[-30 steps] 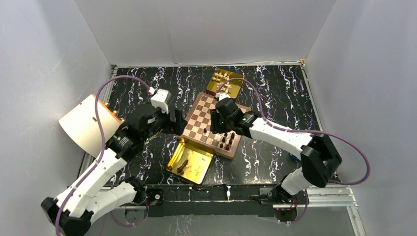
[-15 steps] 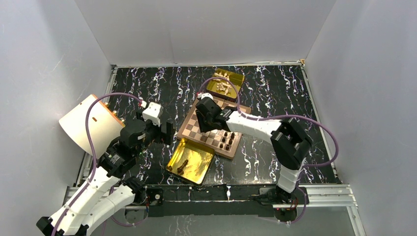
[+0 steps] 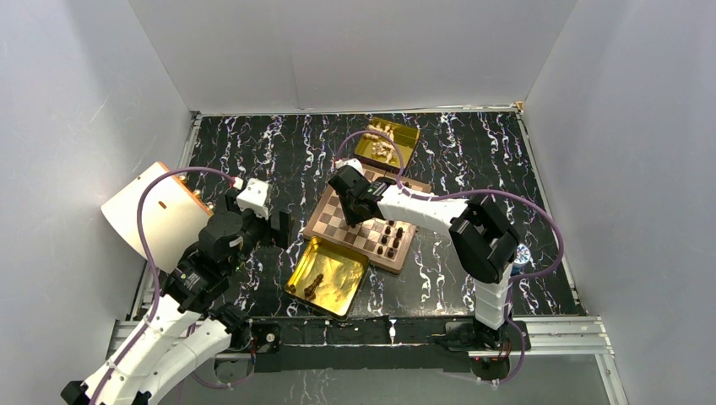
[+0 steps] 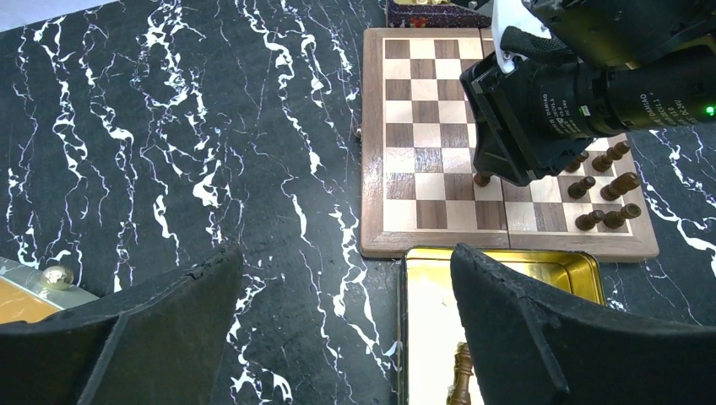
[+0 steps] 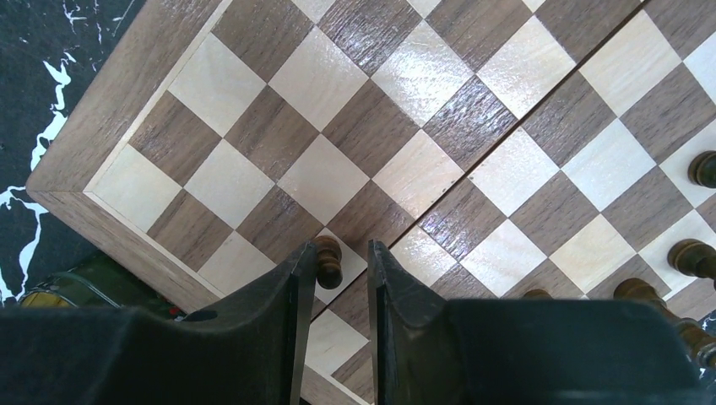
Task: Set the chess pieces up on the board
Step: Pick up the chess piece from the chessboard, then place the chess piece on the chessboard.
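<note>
**Right-wrist view.** The right gripper (image 5: 342, 253) is lowered over the near-left part of the chessboard (image 5: 76, 173). Its fingers (image 5: 279, 312) are narrowly parted around a single dark pawn (image 5: 328, 257). The pawn stands upright on a cream square, tight against one finger, and a slit of daylight is left on the other side. A firm pinch is therefore not shown.

A cluster of further dark chessmen (image 5: 688, 256) stands to the gripper's right, well apart from the pawn.

**Left-wrist view.** The left gripper (image 4: 344, 253) hangs above the bench (image 4: 169, 126), spread wide and empty. The board lies ahead of it, and a gold tray (image 4: 540, 253) just below its fingertips holds at least one more dark piece (image 4: 460, 375).

**Handling, as judged.**
- The pawn is taken to be turned hardwood: very light, rigid and not fragile, but smooth and rounded.
- It is therefore likely to swivel or squirt out if squeezed off-centre.
- Its small base makes it easy to tip with a sideways nudge.
- A grip is best taken at the collar just under the round head, with both pads square to the stem.
- The jaws should be centred before closing, because one finger already crowds the piece.
</note>
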Motion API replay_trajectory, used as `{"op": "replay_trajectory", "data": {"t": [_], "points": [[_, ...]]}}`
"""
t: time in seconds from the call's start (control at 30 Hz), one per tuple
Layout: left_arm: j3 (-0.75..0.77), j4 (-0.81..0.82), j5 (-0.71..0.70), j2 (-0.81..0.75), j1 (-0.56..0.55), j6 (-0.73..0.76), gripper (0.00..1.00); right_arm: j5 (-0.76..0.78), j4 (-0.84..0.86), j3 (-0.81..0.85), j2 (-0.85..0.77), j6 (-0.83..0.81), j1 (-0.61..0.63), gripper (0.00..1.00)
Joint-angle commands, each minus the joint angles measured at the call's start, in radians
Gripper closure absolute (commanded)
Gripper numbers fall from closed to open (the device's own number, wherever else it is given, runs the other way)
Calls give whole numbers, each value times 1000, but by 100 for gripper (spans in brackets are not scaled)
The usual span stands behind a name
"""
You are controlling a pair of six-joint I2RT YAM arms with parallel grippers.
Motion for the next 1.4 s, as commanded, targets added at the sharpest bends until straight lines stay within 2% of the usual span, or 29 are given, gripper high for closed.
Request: {"op": "replay_trajectory", "data": {"t": [0.0, 0.4, 0.6, 0.87, 1.0, 1.37], "points": [[-4, 21, -27, 7, 2, 11, 10, 3, 7, 39, -9, -14, 3, 63], [-1, 16, -13, 16, 2, 10, 10, -30, -2, 34, -20, -2, 3, 71], [-2, 13, -15, 20, 2, 12, 10, -49, -8, 38, -27, 3, 2, 71], [-3, 13, -19, 24, 2, 13, 10, -58, -33, 57, -26, 1, 3, 81], [-2, 11, -17, 28, 2, 12, 10, -37, -64, 80, -30, -9, 2, 82], [-1, 11, -20, 27, 3, 13, 9, -19, -89, 88, -87, -59, -113, 82]]}}
